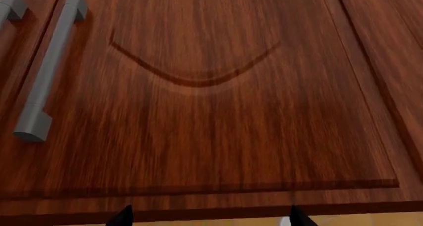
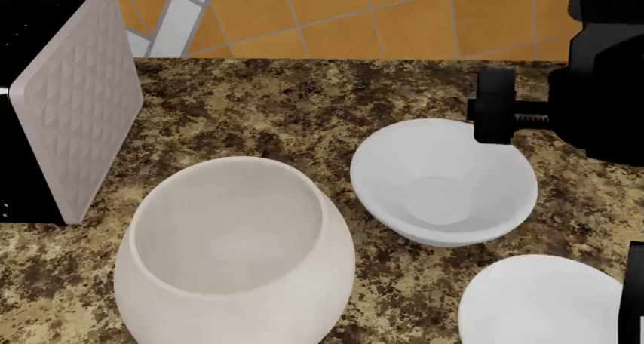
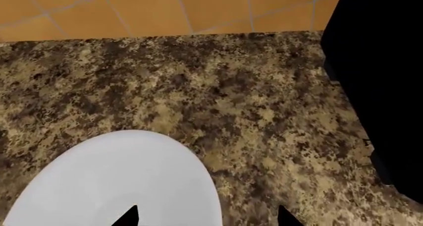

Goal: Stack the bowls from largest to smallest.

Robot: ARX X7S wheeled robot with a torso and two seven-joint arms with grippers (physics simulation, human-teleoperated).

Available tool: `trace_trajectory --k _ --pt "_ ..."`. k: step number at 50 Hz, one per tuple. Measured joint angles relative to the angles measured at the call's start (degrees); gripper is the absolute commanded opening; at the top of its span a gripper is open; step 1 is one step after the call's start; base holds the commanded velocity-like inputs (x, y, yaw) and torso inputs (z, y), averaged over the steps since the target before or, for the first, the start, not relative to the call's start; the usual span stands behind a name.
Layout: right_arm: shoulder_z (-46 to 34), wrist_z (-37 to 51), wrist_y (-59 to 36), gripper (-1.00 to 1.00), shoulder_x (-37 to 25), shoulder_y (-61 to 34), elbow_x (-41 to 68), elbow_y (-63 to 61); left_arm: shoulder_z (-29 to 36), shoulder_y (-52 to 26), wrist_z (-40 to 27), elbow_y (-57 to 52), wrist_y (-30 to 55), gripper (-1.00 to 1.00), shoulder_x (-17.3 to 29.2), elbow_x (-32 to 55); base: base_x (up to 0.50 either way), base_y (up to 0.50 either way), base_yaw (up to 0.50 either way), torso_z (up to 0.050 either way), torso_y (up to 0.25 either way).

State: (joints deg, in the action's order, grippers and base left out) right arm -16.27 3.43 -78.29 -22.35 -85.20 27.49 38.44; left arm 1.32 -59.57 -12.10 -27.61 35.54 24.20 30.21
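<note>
While the right gripper (image 3: 208, 217) is held open and empty over the flared bowl (image 2: 443, 179), its rim could be clipped, sliding it toward nine o'clock.

No readable text, labels, brands, numbers or signs anywhere: not on bowls, box, counter, cabinet door or tiles.

Third bowl (image 2: 544, 302) cut by frame edge; both end effector fingertips barely visible.
</note>
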Motion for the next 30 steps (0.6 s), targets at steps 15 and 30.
trace_trajectory --k 15,30 --pt "-2.4 -2.7 9.0 1.00 2.2 -1.1 -2.1 13.2 -0.1 1.0 0.2 0.8 -1.2 1.00 0.3 -0.4 0.00 0.00 0.00 0.000 0.000" --pt "-4.1 -7.1 19.5 1.00 5.9 -3.9 -5.6 29.6 -0.3 1.7 0.3 1.1 -1.9 1.00 0.7 -0.4 0.00 0.00 0.00 0.000 0.000"
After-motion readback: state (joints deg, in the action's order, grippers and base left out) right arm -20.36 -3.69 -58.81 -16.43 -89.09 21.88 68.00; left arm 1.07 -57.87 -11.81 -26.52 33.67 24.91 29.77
